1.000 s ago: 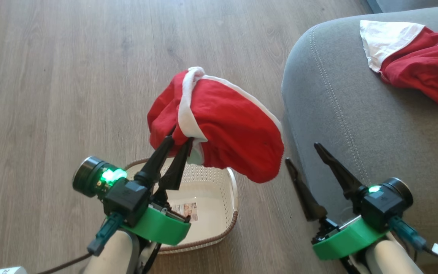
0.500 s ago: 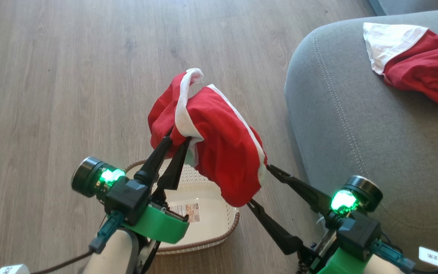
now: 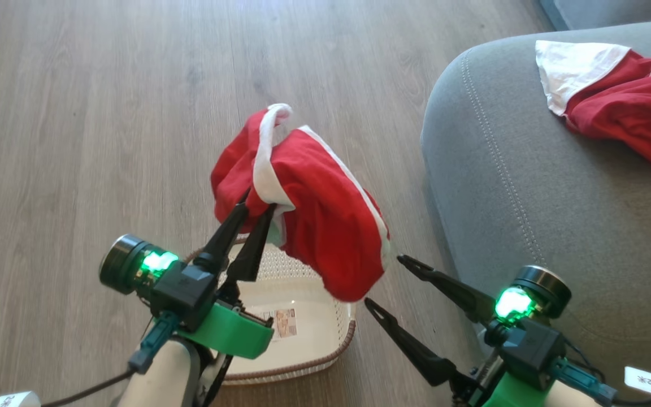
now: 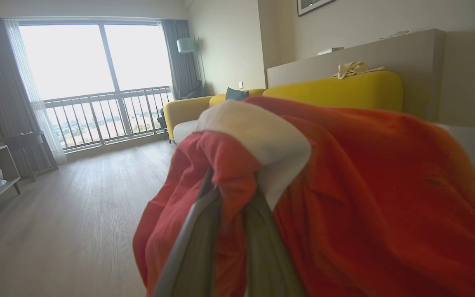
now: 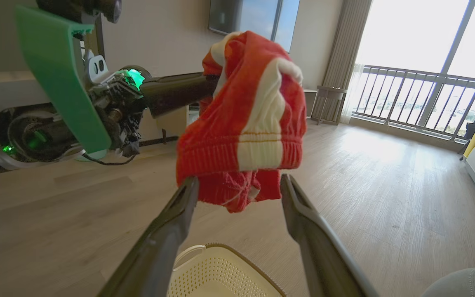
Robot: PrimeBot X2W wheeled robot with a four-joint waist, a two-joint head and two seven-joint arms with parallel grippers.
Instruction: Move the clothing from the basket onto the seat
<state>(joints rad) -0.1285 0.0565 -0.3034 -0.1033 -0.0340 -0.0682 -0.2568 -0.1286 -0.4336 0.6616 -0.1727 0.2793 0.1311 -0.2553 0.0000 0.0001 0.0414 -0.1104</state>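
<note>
**Head view.** We see the left tool closed narrowly on a fold of the red garment, gripping it beside the white trim. The cloth hangs bunched from the fingertips, clear of the basket and above its far right corner. The right tool stands wide, holding nothing, with both tips aimed at the garment's lower hem and just beside it. We cannot tell whether either tip touches the cloth.

The basket rests on the wooden floor, near the rounded corner of the seat. Its base bears a label. A second red garment lies crumpled on the seat, well apart from the first, with its white panel turned toward the seat's stitched edge.

**Left wrist view.** The two fingers of the left tool run up into the red garment, whose white band folds over their tips. A yellow sofa and a railed window stand behind.

**Right wrist view.** The spread fingers of the right tool frame the hem of the red garment. The garment hangs from the other arm's fingers, which enter from that view's left. Below it we see the basket, with open air between the two.
</note>
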